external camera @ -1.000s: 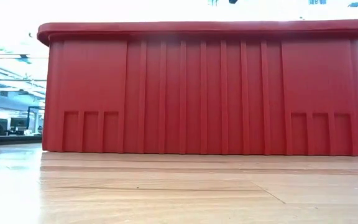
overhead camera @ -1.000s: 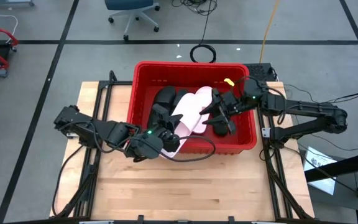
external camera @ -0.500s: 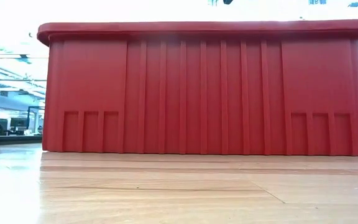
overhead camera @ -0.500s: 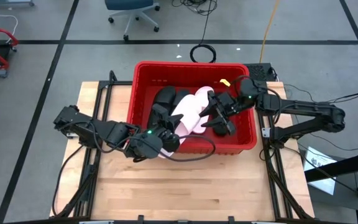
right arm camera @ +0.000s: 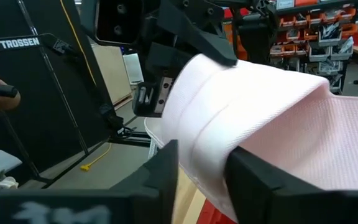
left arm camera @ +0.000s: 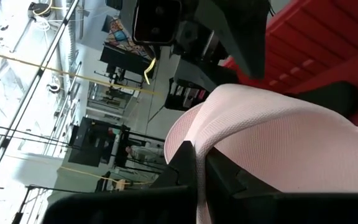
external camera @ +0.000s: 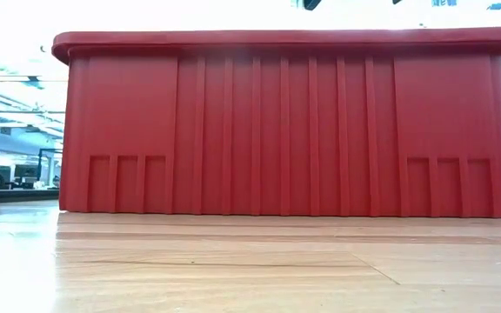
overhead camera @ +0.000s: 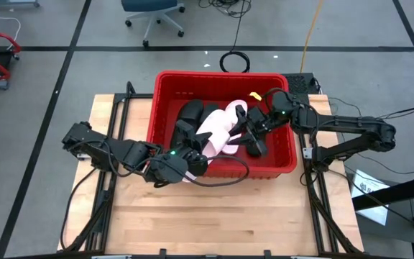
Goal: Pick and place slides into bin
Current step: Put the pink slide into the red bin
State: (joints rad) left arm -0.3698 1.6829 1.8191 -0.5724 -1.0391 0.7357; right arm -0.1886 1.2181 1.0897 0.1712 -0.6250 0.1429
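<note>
Your wooden table (overhead camera: 214,216) sits on a grey floor (overhead camera: 42,86); 1 blue office chair (overhead camera: 153,14) stands beyond it, left of centre, a yellow cable (overhead camera: 309,32) trails beyond it, right of centre.

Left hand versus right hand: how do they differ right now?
The left hand sits at the bin's near wall, shut on the pale pink slide. The right hand reaches inside the bin from the right side, its fingers astride the slide's other end. Both meet the same slide.
</note>
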